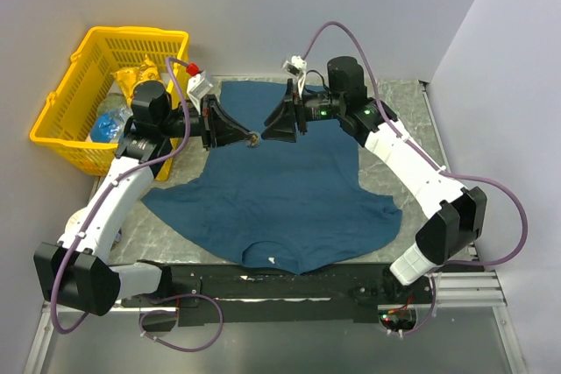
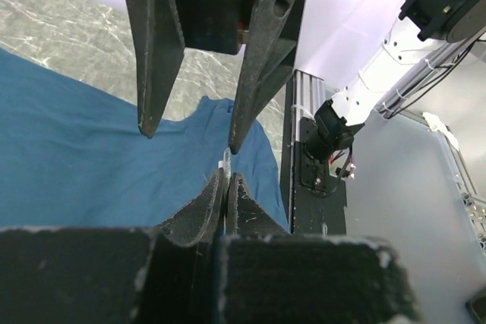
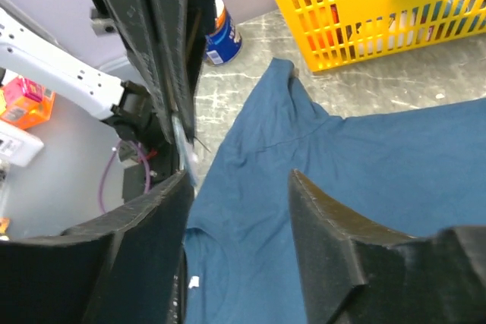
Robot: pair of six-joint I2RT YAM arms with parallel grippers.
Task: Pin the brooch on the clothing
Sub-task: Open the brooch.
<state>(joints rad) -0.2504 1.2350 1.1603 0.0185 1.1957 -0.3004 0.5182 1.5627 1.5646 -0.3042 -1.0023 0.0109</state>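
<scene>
Left fingers (image 2: 201, 210) are pinching shut on the brooch (image 1: 253, 137), and I'm holding it high above the clothing (image 1: 289, 199) lying on the bench (image 1: 399, 102); right fingers (image 3: 326, 225) are standing apart, facing it closely.

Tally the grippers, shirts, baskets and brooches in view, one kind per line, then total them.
Grippers: 2, the left gripper and the right gripper
T-shirt: 1
Yellow basket: 1
Brooch: 1
Total: 5
</scene>
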